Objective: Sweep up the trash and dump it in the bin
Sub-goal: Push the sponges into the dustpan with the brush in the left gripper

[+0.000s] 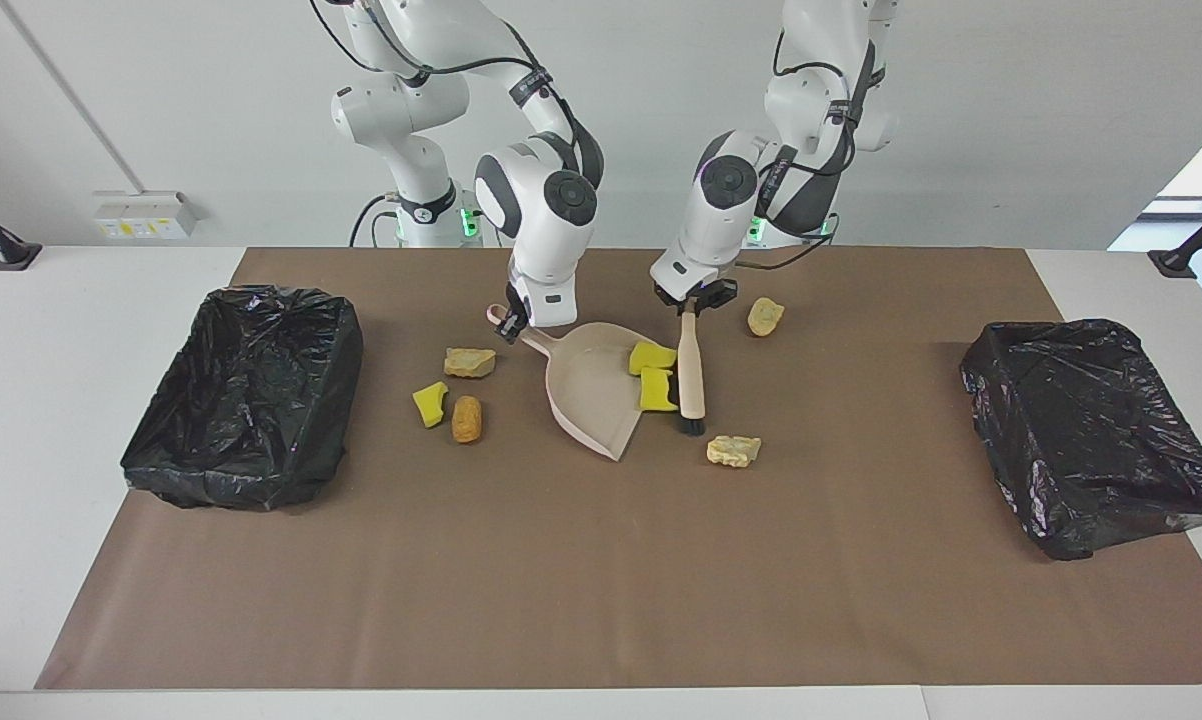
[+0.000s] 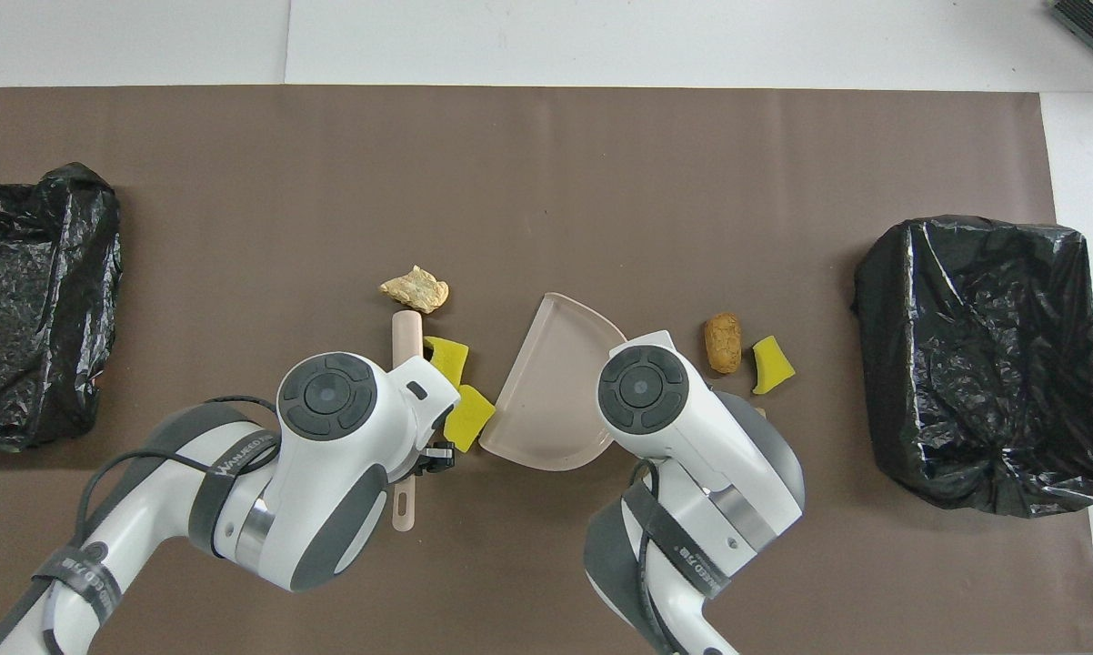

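Seven pieces of trash lie on the brown mat [image 1: 601, 560] that covers the table. Two yellow sponge pieces [image 1: 653, 357] [image 1: 656, 390] sit at the open mouth of the pink dustpan [image 1: 591, 385], on its lip, touching the brush [image 1: 692, 375]. A tan chunk [image 1: 733, 450] lies just off the brush's bristle end, farther from the robots. Another tan chunk [image 1: 764, 316] lies beside the brush handle, toward the left arm's end of the mat. Three more pieces cluster beside the dustpan toward the right arm's end: a beige chunk [image 1: 469, 362], a yellow sponge piece [image 1: 429, 403] and an orange chunk [image 1: 467, 418].

The left gripper [image 1: 694, 300] points down over the middle of the mat, its fingers clamped on the top of the brush handle, and the brush slants down to the mat with its bristles farthest from the robots. The right gripper [image 1: 510, 325] also points down, fingers closed on the dustpan's handle, the pan resting flat.

Two black-bagged bins [image 1: 246, 390] [image 1: 1096, 430] stand one at each end of the mat.
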Controlling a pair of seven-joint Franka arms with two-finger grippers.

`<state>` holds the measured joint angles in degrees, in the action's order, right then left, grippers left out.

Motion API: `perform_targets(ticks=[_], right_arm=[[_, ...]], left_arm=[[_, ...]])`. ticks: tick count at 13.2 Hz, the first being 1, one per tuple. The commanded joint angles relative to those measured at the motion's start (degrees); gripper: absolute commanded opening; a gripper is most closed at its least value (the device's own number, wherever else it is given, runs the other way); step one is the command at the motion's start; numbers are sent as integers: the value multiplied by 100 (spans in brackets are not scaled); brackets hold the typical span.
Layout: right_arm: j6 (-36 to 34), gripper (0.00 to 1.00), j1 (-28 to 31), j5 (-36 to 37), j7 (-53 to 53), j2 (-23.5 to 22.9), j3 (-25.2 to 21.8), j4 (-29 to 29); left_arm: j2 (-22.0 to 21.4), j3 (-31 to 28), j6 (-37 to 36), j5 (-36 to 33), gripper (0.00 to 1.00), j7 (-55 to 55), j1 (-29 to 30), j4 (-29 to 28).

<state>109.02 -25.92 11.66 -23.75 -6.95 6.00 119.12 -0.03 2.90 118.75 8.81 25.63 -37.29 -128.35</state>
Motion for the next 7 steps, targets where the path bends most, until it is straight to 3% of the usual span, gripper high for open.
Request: perform_targets(ticks=[1,3,7], right_arm=[[49,0,44,100,204,10,15,58],[49,0,44,100,204,10,15,59],[57,0,52,100,204,10,15,59]], left_arm=[[37,-96,-27,138,4,-129,-322,352],[222,-114,-44,173,4,-103,-270,687],[65,-175,-552,156,8,-120,2,925]])
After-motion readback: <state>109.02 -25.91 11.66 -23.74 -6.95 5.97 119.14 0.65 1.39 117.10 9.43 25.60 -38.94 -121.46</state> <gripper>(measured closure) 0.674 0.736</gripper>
